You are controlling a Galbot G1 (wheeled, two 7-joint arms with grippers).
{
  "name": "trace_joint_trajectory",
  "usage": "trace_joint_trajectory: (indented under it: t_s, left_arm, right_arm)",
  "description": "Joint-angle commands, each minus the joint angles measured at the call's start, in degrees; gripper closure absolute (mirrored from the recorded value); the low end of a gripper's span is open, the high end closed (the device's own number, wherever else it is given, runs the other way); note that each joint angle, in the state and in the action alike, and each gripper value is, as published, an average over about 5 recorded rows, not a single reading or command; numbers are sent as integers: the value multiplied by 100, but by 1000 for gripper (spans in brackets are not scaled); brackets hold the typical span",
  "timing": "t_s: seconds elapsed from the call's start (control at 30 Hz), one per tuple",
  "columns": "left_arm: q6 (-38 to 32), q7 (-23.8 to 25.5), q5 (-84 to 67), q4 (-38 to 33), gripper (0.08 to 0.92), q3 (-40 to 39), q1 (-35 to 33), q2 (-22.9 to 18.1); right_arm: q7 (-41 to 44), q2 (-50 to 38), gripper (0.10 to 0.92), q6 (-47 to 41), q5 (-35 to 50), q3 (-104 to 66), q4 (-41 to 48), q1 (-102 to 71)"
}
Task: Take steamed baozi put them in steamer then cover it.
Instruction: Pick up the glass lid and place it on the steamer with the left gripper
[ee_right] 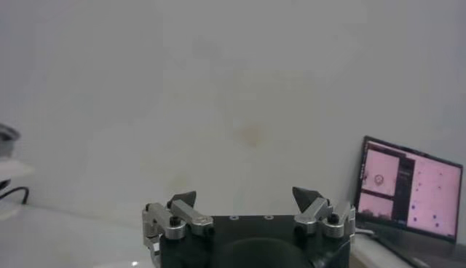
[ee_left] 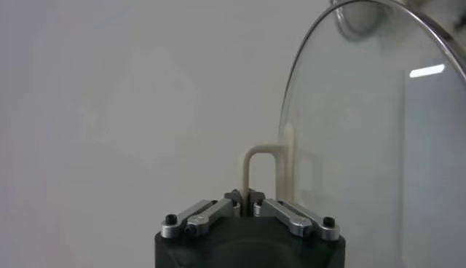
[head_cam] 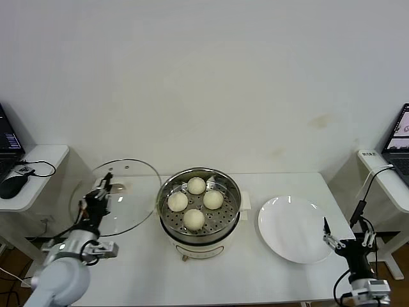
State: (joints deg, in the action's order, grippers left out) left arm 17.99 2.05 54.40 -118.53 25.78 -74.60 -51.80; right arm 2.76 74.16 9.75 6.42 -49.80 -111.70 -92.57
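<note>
Several cream-white baozi (head_cam: 193,219) lie on the perforated tray inside the shiny steamer (head_cam: 234,192) at the table's middle. To its left the clear glass cover (head_cam: 133,192) is lifted and tilted, with its near edge just beside the steamer rim. My left gripper (head_cam: 102,190) is shut on the cover's white handle (ee_left: 263,156). In the left wrist view the jaws (ee_left: 247,198) pinch the handle's thin leg, and the glass (ee_left: 364,146) stands behind it. My right gripper (head_cam: 348,235) waits open and empty past the table's near right corner (ee_right: 246,195).
A flat white plate (head_cam: 291,230) lies bare to the right of the steamer. On a side table at the left are a laptop (head_cam: 6,144) and a mouse (head_cam: 11,185). Another laptop (head_cam: 399,137) stands on the right side table.
</note>
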Motion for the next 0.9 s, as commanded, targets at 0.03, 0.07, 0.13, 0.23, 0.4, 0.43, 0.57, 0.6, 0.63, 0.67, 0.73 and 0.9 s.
trace_joint_trajectory:
  t_s: [0.03, 0.07, 0.13, 0.23, 0.4, 0.43, 0.57, 0.6, 0.63, 0.67, 0.73, 0.9]
  left_arm:
    - [1016, 683, 756, 182, 871, -1965, 1606, -680]
    - [1077, 779, 924, 214, 871, -2064, 1668, -806]
    - [1166, 968, 1270, 280, 871, -2243, 1760, -1048]
    - [1219, 1190, 1750, 415, 871, -2435, 1897, -1438]
    - [1137, 1417, 2474, 630, 871, -2726, 2035, -2168]
    - [1106, 1444, 2588, 675, 871, -2793, 2048, -2279]
    - [1027, 1490, 2812, 834, 871, -2943, 2134, -2490]
    - [1021, 1498, 2829, 864, 871, -2963, 2153, -2508]
    - [1016, 1505, 2846, 894, 871, -2982, 2165, -2523]
    - [1011, 1510, 2861, 916, 871, -2995, 2163, -2533]
    - [1005, 1520, 2887, 958, 871, -3003, 2137, -2563]
    - [982, 1534, 2967, 1062, 871, -2967, 2042, -2645]
  right_arm:
    - [-93, 344, 203, 89, -1021, 149, 213, 300]
    - [-118, 403, 203, 116, -1157, 131, 241, 343]
    - [-165, 519, 203, 165, -1382, 102, 289, 398]
    - [-203, 613, 203, 184, -1520, 102, 328, 403]
    - [-217, 648, 202, 193, -1536, 153, 427, 416]
    - [-218, 652, 203, 190, -1531, 169, 443, 422]
    - [-216, 683, 203, 171, -1520, 237, 472, 423]
    - [-216, 692, 203, 170, -1521, 251, 482, 420]
    - [-217, 700, 203, 171, -1523, 263, 494, 416]
    - [-218, 705, 202, 176, -1527, 271, 507, 412]
    - [-220, 707, 203, 185, -1531, 286, 530, 406]
    - [-221, 697, 203, 195, -1528, 319, 560, 402]
